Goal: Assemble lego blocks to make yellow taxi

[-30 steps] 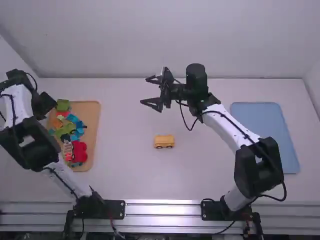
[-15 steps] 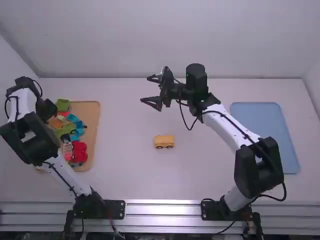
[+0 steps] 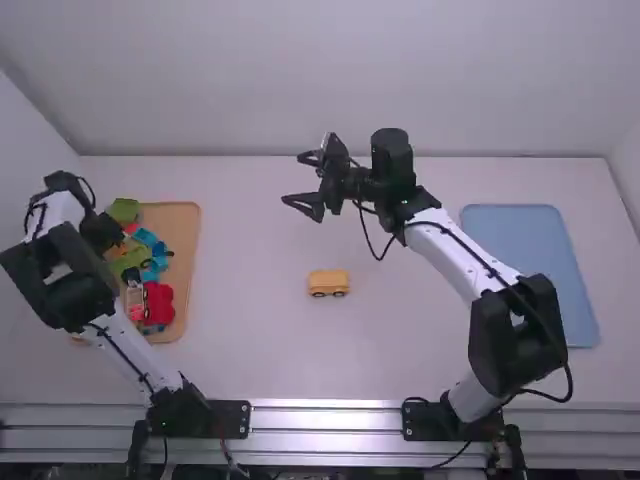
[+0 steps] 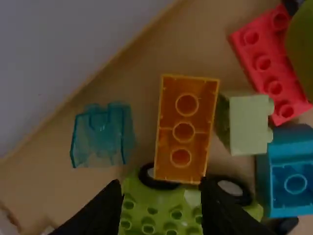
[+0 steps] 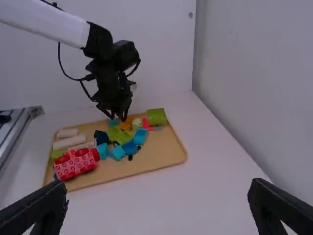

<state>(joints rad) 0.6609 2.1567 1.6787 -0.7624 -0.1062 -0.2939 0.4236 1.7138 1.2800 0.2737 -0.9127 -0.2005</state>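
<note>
Two fingers [image 4: 104, 208] of the left gripper [image 4: 162, 183] stand apart above the tray [image 5: 166, 152], probably aligned to straddle the upturned orange block [image 4: 184, 130]. The right gripper [image 5: 157, 185], its fingers also spread, hangs beyond the yellow wheeled block [image 3: 328, 282], which sits upright on the desk [image 3: 250, 330], presumably as the taxi's base.

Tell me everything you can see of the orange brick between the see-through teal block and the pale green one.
The orange brick is rectangular and looks like plastic. It lies in the tan tray, hollow underside up, showing three round tubes in a row and thin ribs beside the middle one. One short end overlaps the green wheeled piece in view; the pale green block is beside one long side. The open jaws of the left gripper aren't gripping it.
</note>
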